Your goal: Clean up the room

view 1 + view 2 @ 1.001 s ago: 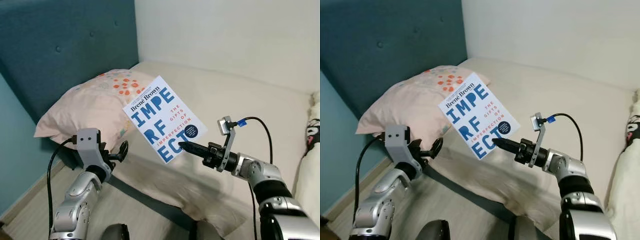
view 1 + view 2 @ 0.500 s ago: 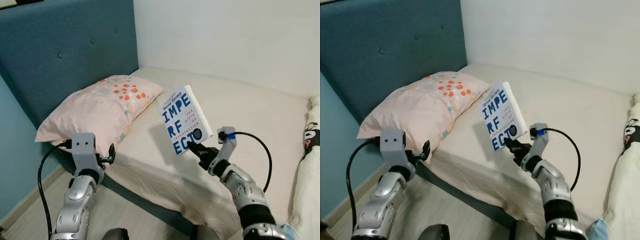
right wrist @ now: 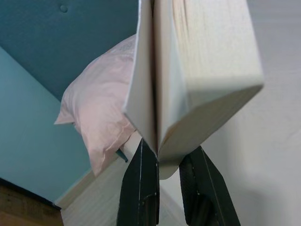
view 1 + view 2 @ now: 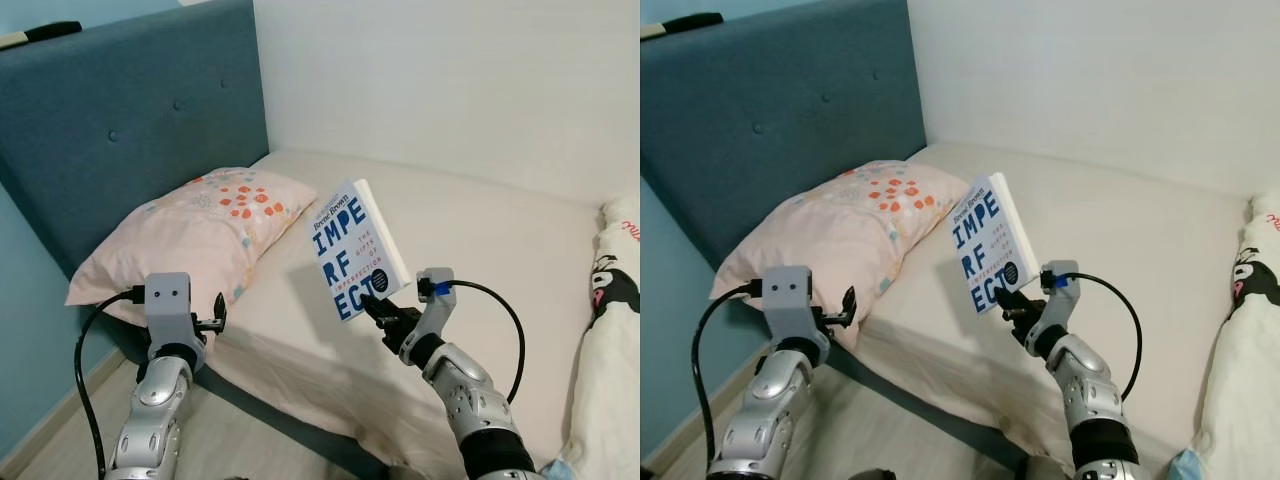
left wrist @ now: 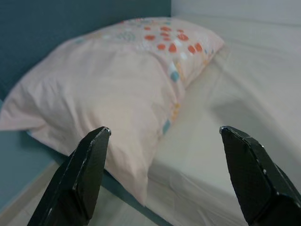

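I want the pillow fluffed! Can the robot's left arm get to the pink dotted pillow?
Probably yes. The left gripper is open and points at the pink dotted pillow, with nothing between them. The right gripper holds the book.

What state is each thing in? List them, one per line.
Book: held upright above the bed, cover gaping slightly.
Right gripper: shut on the book's lower corner.
Left gripper: open, empty, near the pillow.
Pillow: lying against the headboard.
Bed: sheet wrinkled.
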You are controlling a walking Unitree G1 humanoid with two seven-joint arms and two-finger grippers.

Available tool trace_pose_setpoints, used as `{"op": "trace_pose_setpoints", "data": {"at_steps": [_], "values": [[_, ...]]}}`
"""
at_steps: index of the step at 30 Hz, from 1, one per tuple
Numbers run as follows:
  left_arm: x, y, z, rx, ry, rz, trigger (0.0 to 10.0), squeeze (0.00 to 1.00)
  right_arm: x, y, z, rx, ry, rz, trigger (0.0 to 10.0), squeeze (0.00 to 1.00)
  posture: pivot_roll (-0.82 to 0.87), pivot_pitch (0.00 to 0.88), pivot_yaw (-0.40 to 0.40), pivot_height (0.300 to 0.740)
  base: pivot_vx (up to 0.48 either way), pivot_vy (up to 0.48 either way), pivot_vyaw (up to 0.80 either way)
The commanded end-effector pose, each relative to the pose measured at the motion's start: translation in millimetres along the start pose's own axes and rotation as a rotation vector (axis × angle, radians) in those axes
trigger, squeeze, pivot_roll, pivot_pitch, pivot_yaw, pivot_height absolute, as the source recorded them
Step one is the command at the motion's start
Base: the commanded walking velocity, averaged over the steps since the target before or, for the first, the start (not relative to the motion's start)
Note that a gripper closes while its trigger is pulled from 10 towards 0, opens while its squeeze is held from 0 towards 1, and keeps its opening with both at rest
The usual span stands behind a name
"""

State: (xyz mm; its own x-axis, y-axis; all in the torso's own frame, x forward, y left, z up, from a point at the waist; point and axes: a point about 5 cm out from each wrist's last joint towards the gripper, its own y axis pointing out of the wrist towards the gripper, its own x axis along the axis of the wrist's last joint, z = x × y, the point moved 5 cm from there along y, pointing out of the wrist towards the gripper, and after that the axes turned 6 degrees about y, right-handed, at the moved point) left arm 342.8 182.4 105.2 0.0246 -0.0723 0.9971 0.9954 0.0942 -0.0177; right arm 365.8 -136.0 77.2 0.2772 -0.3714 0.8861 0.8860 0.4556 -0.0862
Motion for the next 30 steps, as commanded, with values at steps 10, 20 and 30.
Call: {"op": "trace_pose_setpoints", "data": {"at_steps": [10,20,30], "values": [[-7,-1.2,-3.0,-0.008,0.018,0.001,10.0,0.0,-2,0.7,9.1,0.013,-0.02,-0.026,10.0,0.0,0.03,0.0,-0.029,0.719,0.0,0.0,0.0],[-9,-3.7,-7.5,-0.02,0.009,-0.001,10.0,0.0,-5,-2.7,5.5,-0.039,-0.043,-0.044,10.0,0.0,0.02,0.0,-0.026,0.739,0.0,0.0,0.0],[-6,-3.5,-16.6,-0.047,0.005,-0.017,10.0,0.0,-7,-10.5,-6.5,-0.082,-0.024,-0.04,10.0,0.0,0.02,0.0,-0.024,0.739,0.0,0.0,-0.28]]}}
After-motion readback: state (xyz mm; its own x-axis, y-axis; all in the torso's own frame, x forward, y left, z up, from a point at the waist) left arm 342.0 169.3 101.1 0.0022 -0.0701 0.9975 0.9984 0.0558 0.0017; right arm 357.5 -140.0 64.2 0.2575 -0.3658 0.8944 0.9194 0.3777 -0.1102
